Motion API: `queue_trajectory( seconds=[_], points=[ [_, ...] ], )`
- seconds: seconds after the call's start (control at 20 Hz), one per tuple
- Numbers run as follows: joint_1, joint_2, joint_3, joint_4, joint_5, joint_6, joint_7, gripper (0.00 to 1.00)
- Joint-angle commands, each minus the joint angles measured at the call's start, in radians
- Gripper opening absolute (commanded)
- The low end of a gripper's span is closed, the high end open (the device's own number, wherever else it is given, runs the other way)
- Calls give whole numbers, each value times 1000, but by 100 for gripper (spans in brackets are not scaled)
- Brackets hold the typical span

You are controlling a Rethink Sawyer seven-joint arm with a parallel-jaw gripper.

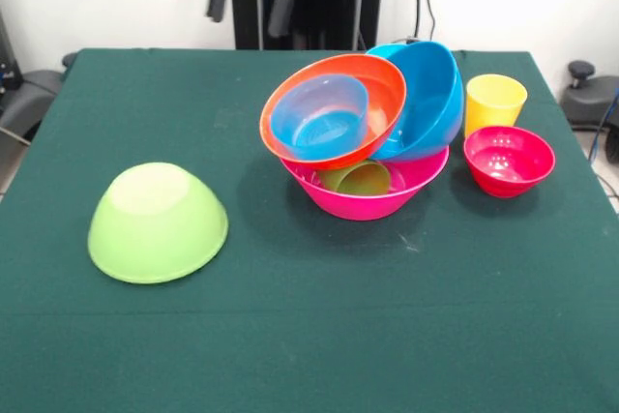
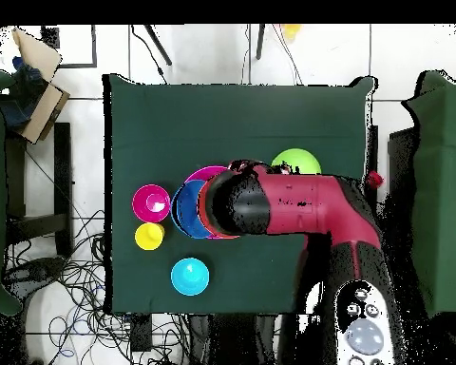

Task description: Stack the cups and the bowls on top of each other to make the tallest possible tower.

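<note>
The tower (image 1: 366, 132) sits on the green surface (image 1: 309, 336). Its bottom is the big pink bowl (image 1: 372, 195). A green cup (image 1: 356, 179) lies on its side inside the pink bowl. The orange bowl (image 1: 382, 84) leans on top, tipped up toward the front, with the small see-through blue bowl (image 1: 321, 115) inside it. The big blue bowl (image 1: 430, 94) leans just behind the orange bowl.

Beside the tower stand the yellow cup (image 1: 495, 102) and the small red-pink bowl (image 1: 509, 160). The lime green bowl (image 1: 158, 222) sits upside down, well apart from the tower. A cyan bowl (image 2: 190, 276) shows fully only from above.

The red arm (image 2: 289, 204) reaches over the tower. The hand is open.

The tower looks wobbly. I think a small bump could make the leaning bowls slide off.
</note>
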Motion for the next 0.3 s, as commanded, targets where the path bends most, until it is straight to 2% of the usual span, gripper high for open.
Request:
queue_trajectory(
  seconds=[0.05,0.3],
  points=[
    [-33,25,87,81,15,-88,25,100],
    [-26,22,68,64,16,-78,33,100]
  ],
)
